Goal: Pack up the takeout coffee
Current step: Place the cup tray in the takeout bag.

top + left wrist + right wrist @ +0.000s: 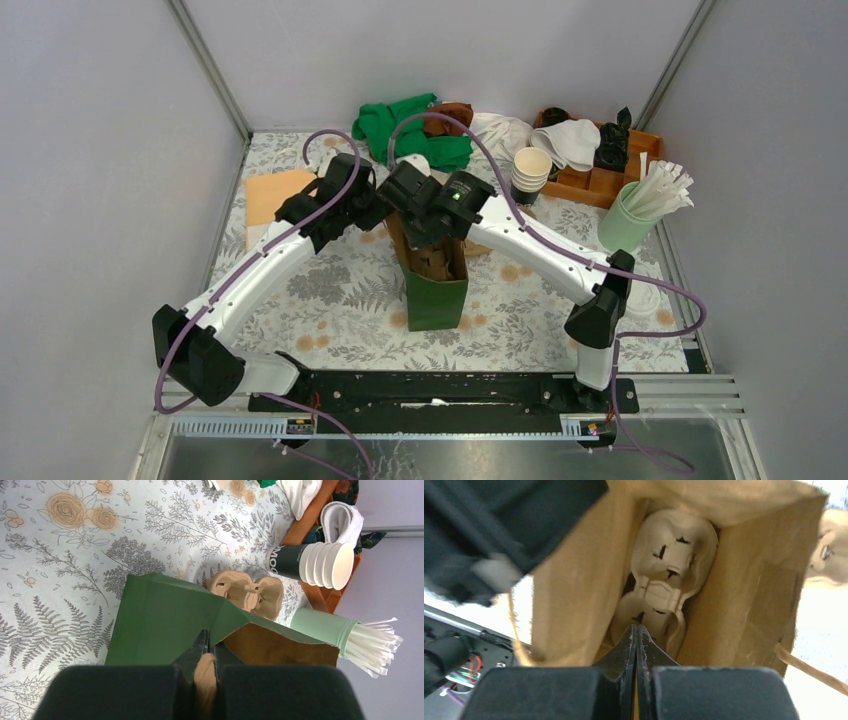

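A green paper bag [436, 292] stands open at the table's middle. My left gripper [207, 647] is at its rim, shut on the bag's tan twisted-paper handle [205, 677], and holds the green bag [160, 622] open. My right gripper [636, 631] is shut with nothing seen between its jaws. It reaches down into the bag's brown inside [744, 595], right over a pale moulded-pulp cup carrier [671, 565] lying at the bottom. White round cup [644, 298] lids lie by the right arm's elbow and are partly hidden.
A second pulp carrier [247, 591] lies on the table behind the bag. A stack of lidless paper cups [530, 172], a green cup of straws [640, 205], a wooden tray [600, 165] and green cloth [410, 125] line the back. An orange board [270, 192] lies at the left.
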Available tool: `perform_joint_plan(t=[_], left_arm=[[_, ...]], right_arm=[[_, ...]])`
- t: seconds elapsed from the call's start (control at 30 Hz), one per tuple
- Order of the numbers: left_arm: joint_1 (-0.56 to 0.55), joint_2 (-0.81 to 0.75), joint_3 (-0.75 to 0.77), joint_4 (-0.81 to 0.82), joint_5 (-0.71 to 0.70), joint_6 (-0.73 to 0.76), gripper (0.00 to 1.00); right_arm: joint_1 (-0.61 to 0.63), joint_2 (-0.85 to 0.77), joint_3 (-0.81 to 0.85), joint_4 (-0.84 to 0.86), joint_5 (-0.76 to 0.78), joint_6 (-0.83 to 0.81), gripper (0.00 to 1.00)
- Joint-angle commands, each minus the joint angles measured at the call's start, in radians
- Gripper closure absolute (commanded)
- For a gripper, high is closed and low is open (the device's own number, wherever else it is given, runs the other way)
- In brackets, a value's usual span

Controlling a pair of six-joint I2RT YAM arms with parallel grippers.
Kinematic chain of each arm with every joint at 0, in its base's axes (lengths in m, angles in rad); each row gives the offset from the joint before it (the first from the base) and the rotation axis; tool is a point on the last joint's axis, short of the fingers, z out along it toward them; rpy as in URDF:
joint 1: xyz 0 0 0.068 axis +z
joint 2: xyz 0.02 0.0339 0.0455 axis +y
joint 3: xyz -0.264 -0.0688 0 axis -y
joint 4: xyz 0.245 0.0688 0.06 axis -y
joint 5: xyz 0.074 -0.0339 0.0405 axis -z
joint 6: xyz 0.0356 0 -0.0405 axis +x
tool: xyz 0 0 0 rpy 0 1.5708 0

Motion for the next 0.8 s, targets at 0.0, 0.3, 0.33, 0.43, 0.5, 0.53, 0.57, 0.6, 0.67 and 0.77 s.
perform_joint_plan(t=[0.0, 0.3, 0.33, 0.43, 0.5, 0.53, 0.57, 0.6, 0.67, 0.77], left_arm=[[0.0, 0.003, 0.037, -0.095, -0.002, -0.039, 1.0], [0.001, 0.046, 0.108, -0.219, -0.019, 0.004, 1.0], [0.0, 0.044, 0.102, -0.218, -0.017, -0.004, 1.0], [0.002, 0.04, 0.096, -0.219, -0.009, -0.017, 1.0], [0.0, 0.039, 0.098, -0.225, -0.011, -0.021, 1.0], [0.0, 0.039, 0.101, -0.229, -0.012, -0.018, 1.0], [0.0, 0.041, 0.106, -0.233, -0.015, -0.011, 1.0], [0.0, 0.045, 0.115, -0.245, -0.018, -0.006, 1.0], [0.001, 0.061, 0.141, -0.28, -0.019, 0.012, 1.0], [0.0, 0.087, 0.181, -0.316, -0.014, 0.029, 0.99]], right_arm=[[0.003, -0.076, -0.123, 0.049, 0.0, 0.046, 1.0], [0.003, -0.088, -0.256, 0.059, -0.074, 0.13, 1.0], [0.003, -0.081, -0.255, 0.055, -0.08, 0.134, 1.0], [0.003, -0.059, -0.263, 0.057, -0.094, 0.161, 1.0], [0.003, -0.043, -0.263, 0.053, -0.101, 0.175, 1.0], [0.003, -0.037, -0.258, 0.048, -0.102, 0.174, 1.0], [0.003, -0.033, -0.252, 0.04, -0.098, 0.171, 1.0], [0.003, -0.031, -0.25, 0.039, -0.092, 0.169, 1.0], [0.003, -0.036, -0.248, 0.062, -0.081, 0.149, 1.0], [0.003, -0.014, -0.161, 0.042, -0.044, 0.125, 1.0]])
